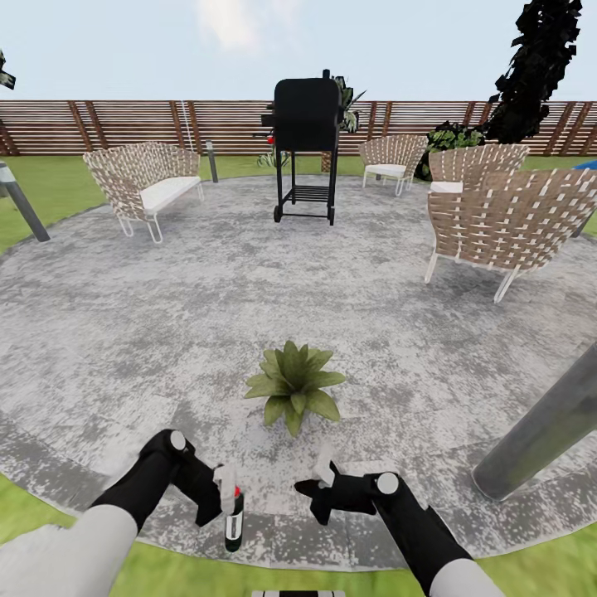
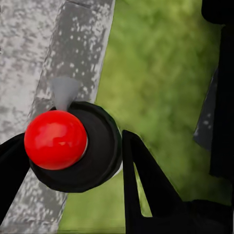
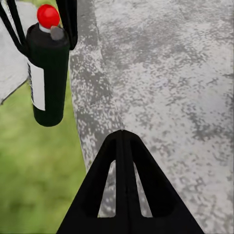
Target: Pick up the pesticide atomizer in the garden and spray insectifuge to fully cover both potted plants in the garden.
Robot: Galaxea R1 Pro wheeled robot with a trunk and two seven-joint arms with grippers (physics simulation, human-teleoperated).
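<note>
The left gripper (image 1: 222,497) has its jaws closed on the spray bottle (image 1: 235,524), gripping it near the top so the dark body with its white label hangs upright below, over the edge where the gravel patio (image 1: 166,332) meets the lawn (image 1: 50,191). In the left wrist view the bottle (image 2: 73,146) is seen from above: a red ball on a black round top, a black finger (image 2: 146,185) pressed to one side and another at the frame's edge. The right gripper (image 1: 325,477) hovers beside it, holding nothing; in its own wrist view the two fingers (image 3: 124,190) meet at a point, jaws closed, and the bottle (image 3: 48,73) hangs nearby, its top partly hidden by the left fingers.

Just ahead of both grippers, one potted plant (image 1: 293,385) sits on the gravel, a low rosette of pointed green leaves that hide its pot. A grey post (image 1: 543,427) is cut off at the right edge.

Farther out stand a black barbecue grill (image 1: 305,145), a woven sofa (image 1: 145,184) with a white cushion, and woven chairs (image 1: 506,220). A brown slatted fence (image 1: 124,124) closes the garden under a pale sky.
</note>
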